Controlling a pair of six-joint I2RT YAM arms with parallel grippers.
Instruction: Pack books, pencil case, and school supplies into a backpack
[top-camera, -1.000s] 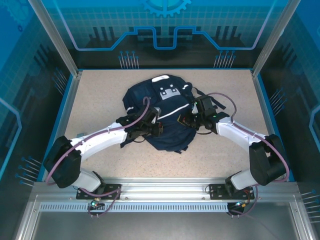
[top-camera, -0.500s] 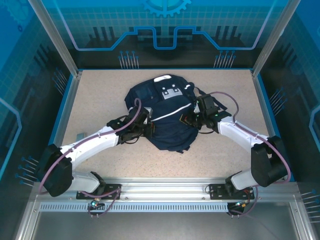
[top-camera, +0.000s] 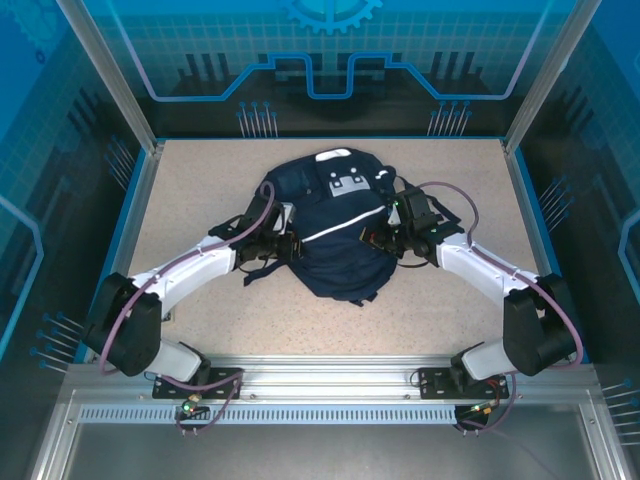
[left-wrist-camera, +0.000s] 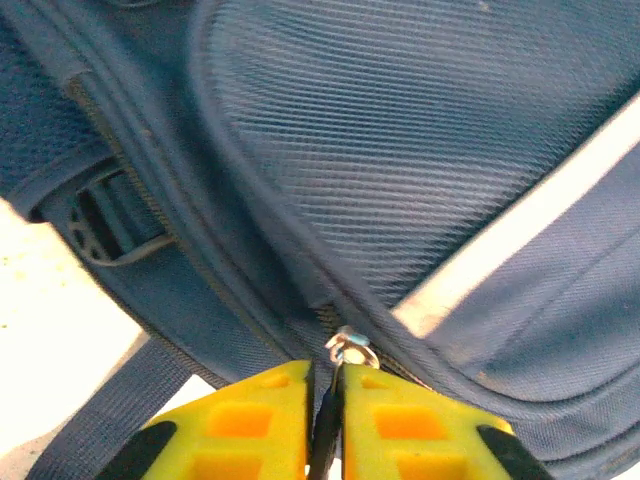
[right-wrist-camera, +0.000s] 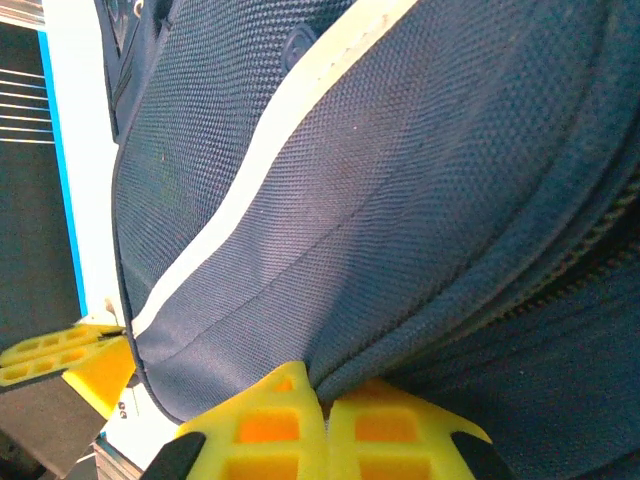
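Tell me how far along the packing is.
Done: I cannot tell what is inside the backpack. In hand: the left claw pinches the zip pull, and the right claw clamps the bag's fabric edge. Remaining: probably finishing the zip, then letting go.

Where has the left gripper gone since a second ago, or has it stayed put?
Yes. Seen from above, the left gripper, pinching the zipper pull, has slid left across the backpack, toward the table's left edge.
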